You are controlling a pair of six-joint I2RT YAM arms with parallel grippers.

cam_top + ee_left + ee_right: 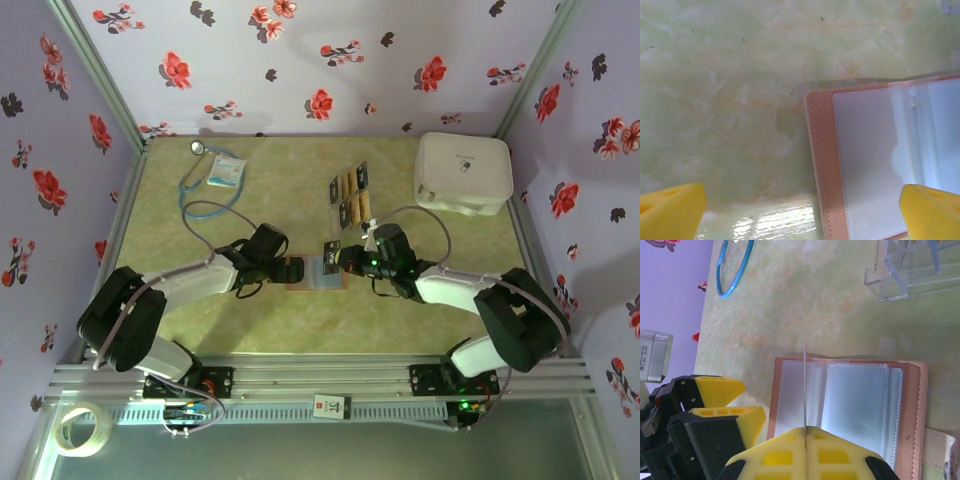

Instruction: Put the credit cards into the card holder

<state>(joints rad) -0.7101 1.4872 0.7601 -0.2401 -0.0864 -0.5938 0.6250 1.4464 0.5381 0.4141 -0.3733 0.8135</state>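
Note:
The card holder (316, 274) lies open on the table between both arms, reddish-brown with clear pockets (855, 400). My right gripper (805, 432) is shut on a thin credit card (804, 390), seen edge-on and standing upright over the holder's right side; from above the card (328, 251) looks dark. More credit cards (352, 195), dark and yellow-orange, stand in a clear rack behind. My left gripper (801, 214) is open low over the holder's left edge (820, 165), nothing between its fingers (671, 210). Its yellow fingers (722, 390) sit on either side of that edge.
A big white rounded case (462, 172) sits at the back right. A blue stethoscope (198, 188) and a small packet (227, 170) lie at the back left. The clear rack (910, 267) stands beyond the holder. A tape roll (80, 428) rests off the table's near left.

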